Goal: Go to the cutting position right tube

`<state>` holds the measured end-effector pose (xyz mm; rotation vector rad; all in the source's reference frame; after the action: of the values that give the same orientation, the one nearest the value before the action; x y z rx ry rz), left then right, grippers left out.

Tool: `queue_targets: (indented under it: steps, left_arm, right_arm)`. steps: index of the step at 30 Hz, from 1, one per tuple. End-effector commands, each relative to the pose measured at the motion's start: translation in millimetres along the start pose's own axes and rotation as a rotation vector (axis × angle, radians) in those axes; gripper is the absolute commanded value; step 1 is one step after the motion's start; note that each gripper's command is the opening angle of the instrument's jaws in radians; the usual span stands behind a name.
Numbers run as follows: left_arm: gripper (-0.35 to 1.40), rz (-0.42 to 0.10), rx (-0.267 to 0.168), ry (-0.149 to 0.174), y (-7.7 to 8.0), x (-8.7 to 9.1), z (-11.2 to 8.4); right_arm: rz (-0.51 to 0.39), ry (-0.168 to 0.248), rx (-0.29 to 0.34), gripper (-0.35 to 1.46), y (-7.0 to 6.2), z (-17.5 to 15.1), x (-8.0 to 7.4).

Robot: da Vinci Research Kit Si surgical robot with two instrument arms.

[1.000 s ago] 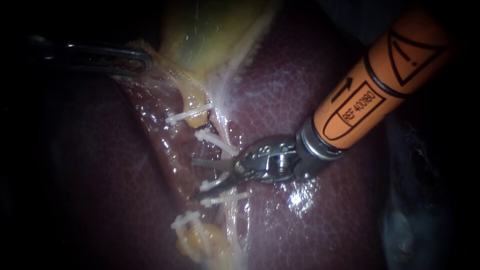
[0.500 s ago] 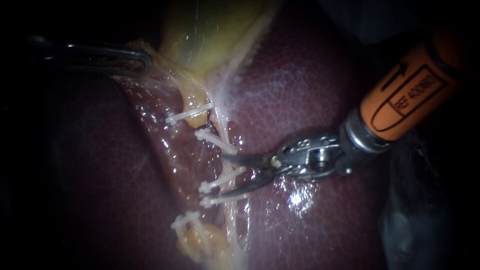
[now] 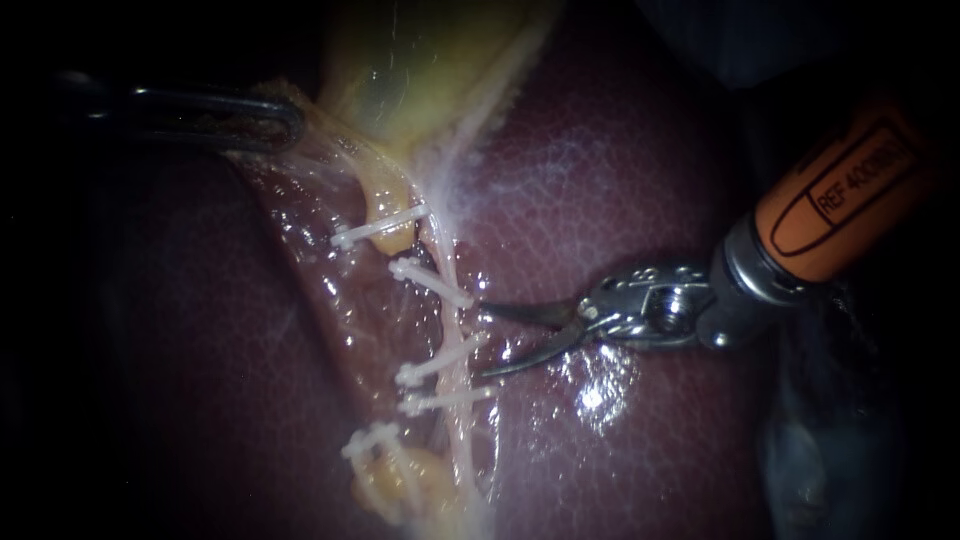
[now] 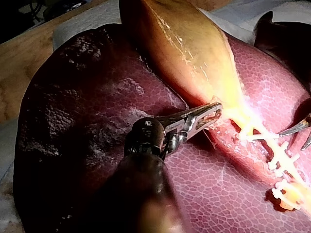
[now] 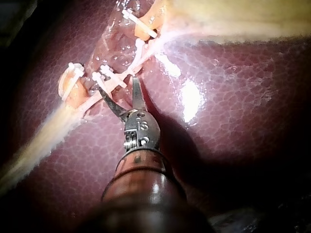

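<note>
I count two instruments, both mine, two tubes and six white clips.

My left instrument (image 3: 290, 122) comes in at the upper left. Its jaws are closed on the edge of the gallbladder (image 3: 400, 70) near its narrow end, and a thin film of tissue runs taut from there toward the clips. My right instrument (image 3: 483, 338) comes in from the right over the liver (image 3: 620, 180). Its two curved blades are parted to a moderate gap and have hold of nothing. The right wrist view shows the same open V, with the clips just ahead of it.

The right tube (image 3: 458, 325) is a thin, pale, glossy strand. It runs down from the gallbladder's narrow end across the dark red liver, between the left tube (image 3: 390, 212) and my blades. Three clips cross it: an upper clip (image 3: 432, 283), then a middle clip (image 3: 440, 357) and a lower clip (image 3: 445, 400) close together. A bare stretch of tube lies between the upper and middle clips.

My blade tips stand just to the right of that stretch, the upper tip near the end of the upper clip and the lower tip near the end of the middle clip. I cannot tell whether either tip touches the tube.

The left tube is thicker and yellow. A fourth clip (image 3: 380, 227) crosses it near the gallbladder, and a fifth and a sixth clip (image 3: 370, 440) cross a yellow lump lower down.
</note>
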<state>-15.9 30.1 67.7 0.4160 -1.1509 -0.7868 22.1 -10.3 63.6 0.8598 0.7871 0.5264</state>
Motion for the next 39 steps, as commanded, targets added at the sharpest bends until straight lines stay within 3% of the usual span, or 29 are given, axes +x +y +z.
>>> queue_targets:
  steps: [1,9,18,24,29,34,39]
  left_arm:
    - [-0.35,0.000,0.000,0.000,0.0,0.0,0.1]
    - [-0.35,0.000,-0.001,0.000,0.0,0.1,0.1]
    - [-0.35,0.000,-0.001,0.000,0.0,0.1,0.1]
    - [-0.35,0.000,0.002,0.000,0.0,0.1,0.2]
    - [-0.35,0.000,0.001,0.000,0.0,0.1,0.3]
    - [-0.35,0.000,0.002,0.000,0.0,0.1,0.3]
    - [-0.35,0.000,0.002,0.000,-0.1,0.1,0.3]
  right_arm:
    - [0.023,-0.003,0.003,0.95,0.3,0.2,-0.1]
    - [0.202,-0.039,0.064,0.93,1.4,1.2,-0.1]
    - [0.322,0.024,0.201,0.95,2.9,2.3,1.0]
    - [0.385,0.049,0.296,0.95,2.9,3.2,1.7]
    - [0.385,0.062,0.357,0.95,2.6,3.9,2.0]
    - [0.377,0.112,0.425,0.95,2.5,5.0,2.3]
    - [0.214,0.194,0.440,1.00,2.6,6.9,2.6]
